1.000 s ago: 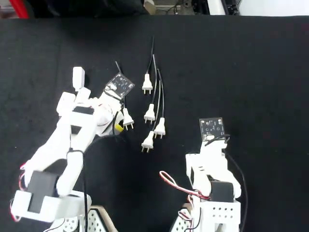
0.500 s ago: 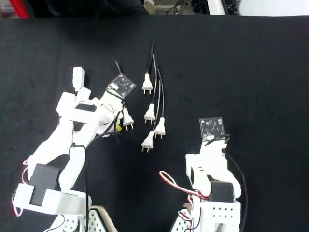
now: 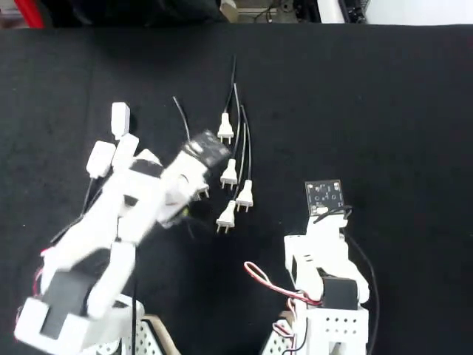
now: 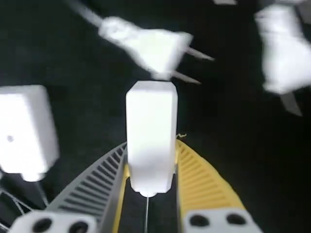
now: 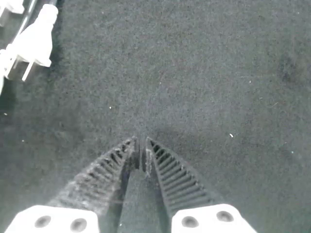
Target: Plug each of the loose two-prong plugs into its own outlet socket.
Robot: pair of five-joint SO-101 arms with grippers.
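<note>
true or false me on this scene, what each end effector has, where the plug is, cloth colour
1. The left end effector grips a white socket block. True.
2. The right end effector is open around a plug. False: it is shut, over the bare cloth.
3. A two-prong plug lies just past the held block, not inserted. True.
4. The cloth is white. False: it is black.
</note>
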